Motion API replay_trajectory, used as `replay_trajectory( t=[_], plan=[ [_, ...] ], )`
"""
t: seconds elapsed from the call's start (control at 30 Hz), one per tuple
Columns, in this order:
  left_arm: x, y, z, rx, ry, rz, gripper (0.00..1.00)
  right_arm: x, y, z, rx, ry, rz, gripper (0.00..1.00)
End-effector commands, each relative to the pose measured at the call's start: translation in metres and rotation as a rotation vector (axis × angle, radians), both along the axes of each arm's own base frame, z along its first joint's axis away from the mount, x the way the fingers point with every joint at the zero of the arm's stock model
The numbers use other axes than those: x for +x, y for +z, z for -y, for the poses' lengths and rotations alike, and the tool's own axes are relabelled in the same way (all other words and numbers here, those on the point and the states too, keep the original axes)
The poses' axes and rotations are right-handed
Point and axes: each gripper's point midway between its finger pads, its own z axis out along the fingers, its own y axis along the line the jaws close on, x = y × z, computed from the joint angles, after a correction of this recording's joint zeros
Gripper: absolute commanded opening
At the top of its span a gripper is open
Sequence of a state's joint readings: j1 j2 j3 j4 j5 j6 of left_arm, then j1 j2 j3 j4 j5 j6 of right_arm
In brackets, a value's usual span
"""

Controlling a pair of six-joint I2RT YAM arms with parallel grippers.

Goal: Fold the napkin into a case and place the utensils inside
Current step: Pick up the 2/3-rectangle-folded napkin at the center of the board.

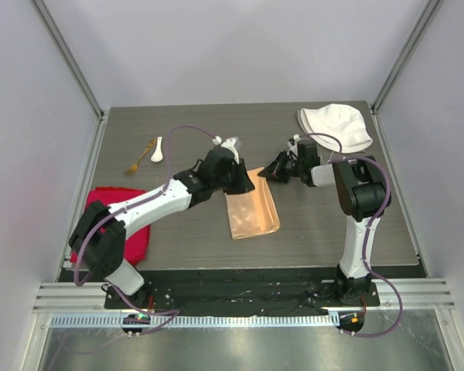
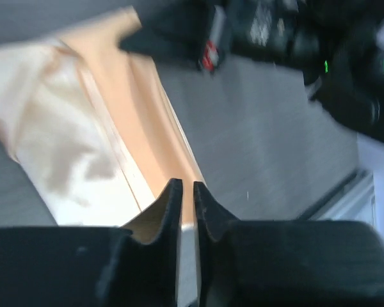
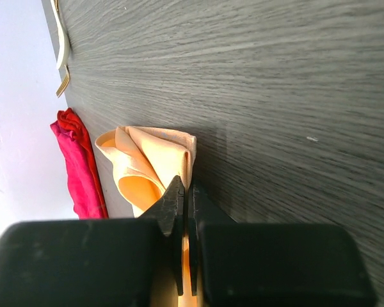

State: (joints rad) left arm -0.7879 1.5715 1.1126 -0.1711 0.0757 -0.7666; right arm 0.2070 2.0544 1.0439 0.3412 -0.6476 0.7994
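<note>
The peach-orange napkin [image 1: 252, 212] lies mid-table, folded into a narrow layered rectangle. My left gripper [image 1: 242, 184] is in the air above it. Its fingers [image 2: 173, 204] are pressed close with the cloth well below their tips. My right gripper [image 1: 274, 170] is shut on the far right corner. Peach cloth shows between its fingers [image 3: 175, 198], and the napkin [image 3: 150, 163] bulges into loose folds ahead of them. The white spoon [image 1: 156, 149] and gold fork [image 1: 139, 159] lie together at the far left and also show in the right wrist view [image 3: 62, 48].
A bright red cloth [image 1: 124, 220] lies folded at the near left under the left arm, and shows in the right wrist view [image 3: 77, 160]. A folded white cloth sits at the far right corner. Grey walls enclose the table on three sides.
</note>
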Motion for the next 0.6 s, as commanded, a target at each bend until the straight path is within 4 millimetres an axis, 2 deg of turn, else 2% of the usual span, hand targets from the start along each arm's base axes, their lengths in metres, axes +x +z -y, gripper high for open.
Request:
replay_trajectory(
  t=[0.0,0.03,0.07,0.1,0.17,0.2,0.23,0.27,0.43,0.57],
  plan=[
    [0.048,-0.015,-0.024,0.108,0.177,0.003,0.09,0.015,0.029,0.000,-0.003,0.015,0.102,0.01],
    [0.063,-0.015,-0.030,0.157,0.229,0.034,0.02,0.014,0.029,-0.001,-0.006,0.018,0.098,0.01],
    [0.068,-0.037,-0.033,0.220,0.240,0.004,0.00,0.014,0.031,-0.001,-0.006,0.018,0.103,0.01],
    [0.069,-0.047,-0.035,0.260,0.241,-0.016,0.00,0.015,0.032,-0.001,-0.008,0.021,0.107,0.01],
    [0.079,-0.050,-0.029,0.286,0.232,0.011,0.00,0.014,0.033,-0.001,-0.011,0.027,0.109,0.01],
    [0.082,-0.064,-0.033,0.331,0.245,0.002,0.00,0.015,0.035,-0.001,-0.010,0.027,0.112,0.01],
    [0.086,-0.069,-0.036,0.354,0.257,0.006,0.00,0.014,0.034,-0.001,-0.014,0.029,0.109,0.01],
    [0.094,-0.067,-0.041,0.383,0.281,0.032,0.00,0.015,0.036,-0.001,-0.013,0.029,0.112,0.01],
    [0.101,-0.074,-0.045,0.434,0.299,0.052,0.00,0.014,0.037,-0.004,-0.014,0.040,0.114,0.01],
    [0.106,-0.086,-0.037,0.426,0.277,0.052,0.00,0.014,0.038,-0.008,-0.021,0.049,0.119,0.01]
  ],
)
